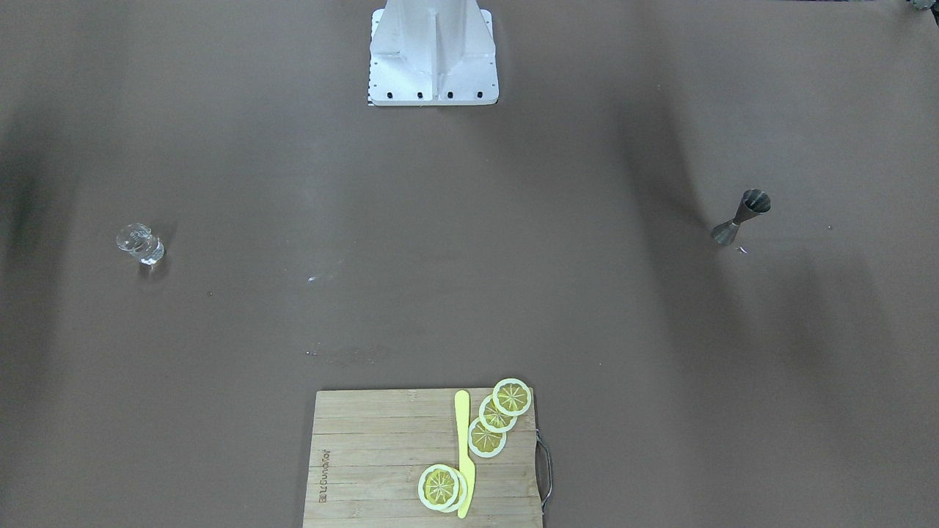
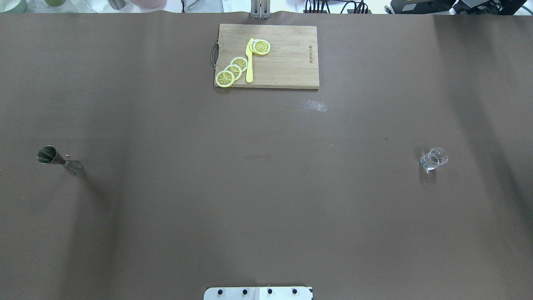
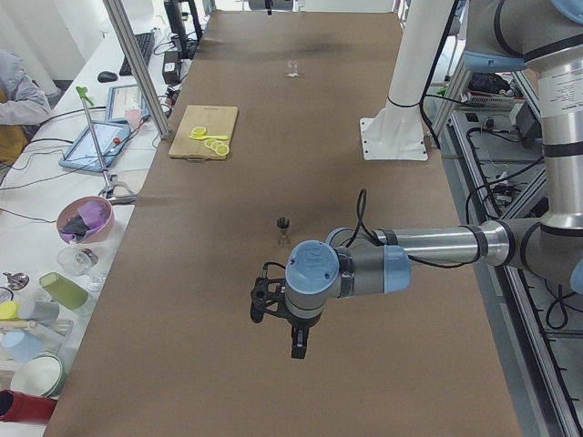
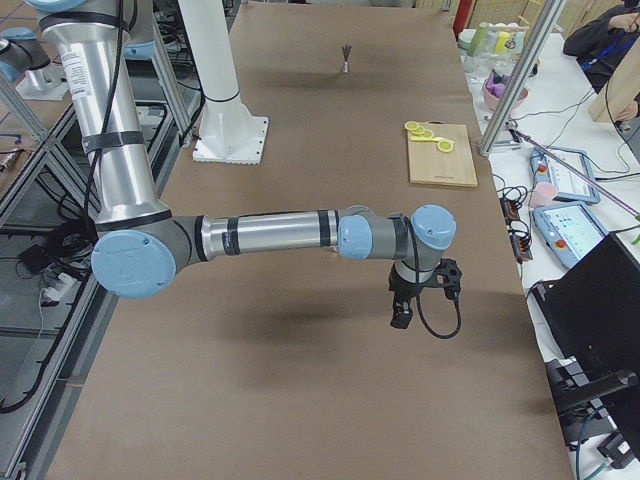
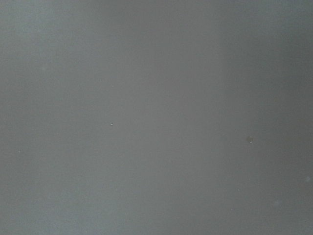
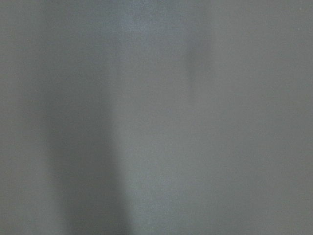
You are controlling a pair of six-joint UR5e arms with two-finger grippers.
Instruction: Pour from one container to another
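The grey metal jigger [image 1: 741, 217] stands upright on the brown table, on my left side [image 2: 58, 157], with nothing touching it. The clear glass tumbler [image 2: 433, 158] stands alone on my right side [image 1: 141, 245]. Neither gripper appears in the overhead or front views. In the exterior left view my left gripper [image 3: 299, 346] hangs above the table, nearer the table's end than the jigger [image 3: 283, 229]. The exterior right view shows my right gripper [image 4: 400, 318] above the table, far from the jigger [image 4: 346, 58]. I cannot tell whether either is open or shut. Both wrist views show only bare table.
A wooden cutting board [image 2: 287, 62] with lemon slices [image 2: 232, 71] and a yellow knife [image 2: 249, 60] lies at the far middle edge. The white robot base [image 1: 433, 55] stands at the near edge. Bowls and cups [image 3: 55, 273] crowd a side bench.
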